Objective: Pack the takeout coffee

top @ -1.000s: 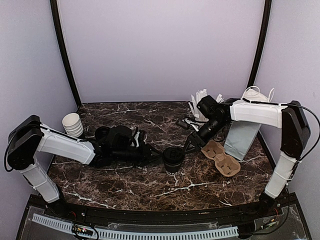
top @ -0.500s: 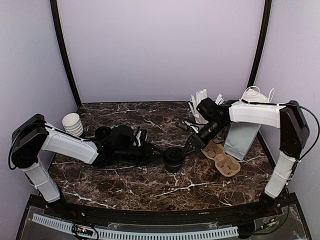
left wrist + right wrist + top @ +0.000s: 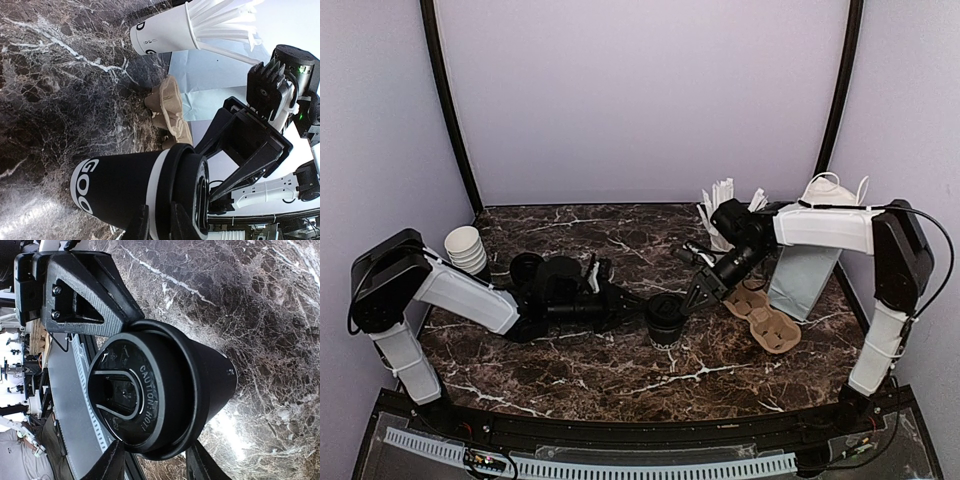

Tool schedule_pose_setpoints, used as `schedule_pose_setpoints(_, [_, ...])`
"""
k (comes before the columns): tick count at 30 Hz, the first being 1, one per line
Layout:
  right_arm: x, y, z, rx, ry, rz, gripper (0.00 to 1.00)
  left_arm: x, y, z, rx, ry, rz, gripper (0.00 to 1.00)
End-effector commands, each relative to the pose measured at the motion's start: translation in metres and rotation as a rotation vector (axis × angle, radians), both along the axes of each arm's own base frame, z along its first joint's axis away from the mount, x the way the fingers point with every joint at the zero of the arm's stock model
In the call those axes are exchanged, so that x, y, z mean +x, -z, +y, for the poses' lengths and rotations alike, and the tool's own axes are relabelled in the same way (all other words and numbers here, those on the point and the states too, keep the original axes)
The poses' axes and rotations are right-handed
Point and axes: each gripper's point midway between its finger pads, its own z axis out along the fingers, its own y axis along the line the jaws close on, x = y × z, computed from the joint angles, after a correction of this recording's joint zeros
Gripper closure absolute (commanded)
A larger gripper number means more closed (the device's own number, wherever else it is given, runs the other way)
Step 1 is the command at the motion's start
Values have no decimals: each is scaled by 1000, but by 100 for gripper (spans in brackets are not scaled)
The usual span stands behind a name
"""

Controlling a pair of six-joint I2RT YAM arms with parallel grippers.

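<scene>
The right gripper (image 3: 692,297) has slid in closer to the takeout coffee (image 3: 664,318) and both sets of jaws have narrowed, while the cup itself hasn't budged from the middle of the marble table (image 3: 570,370). From its 9 o'clock the left gripper (image 3: 632,306) is pinched onto the lid's rim. From 2 o'clock the right one's fingers (image 3: 112,462) straddle the lid's rim, but I can't tell if they're squeezing.
</scene>
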Motion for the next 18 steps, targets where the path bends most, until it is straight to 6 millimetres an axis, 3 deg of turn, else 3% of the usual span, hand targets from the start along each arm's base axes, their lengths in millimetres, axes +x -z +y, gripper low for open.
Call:
schedule_pose_setpoints(1, [2,60,-18,-190,-27,-49,57,-39,85,24,243,83,180,85])
schedule_pose_setpoints(3, [-8,33,-5,-81,-70,-50,55,-29,71,12,241,109,120,84])
schedule_pose_setpoints(5, [-15,18,-1,-37,-93,-75,53,-20,60,4,248,128,64,83])
schedule_pose_setpoints(11, [-36,-3,-2,39,-152,-70,42,1,19,-16,212,165,-76,78])
schedule_pose_setpoints(14, [-40,-16,-2,71,-168,-84,39,13,-8,-23,192,168,-154,72])
schedule_pose_setpoints(18, [-41,-18,-6,63,-177,-100,36,24,-41,-28,162,166,-233,65])
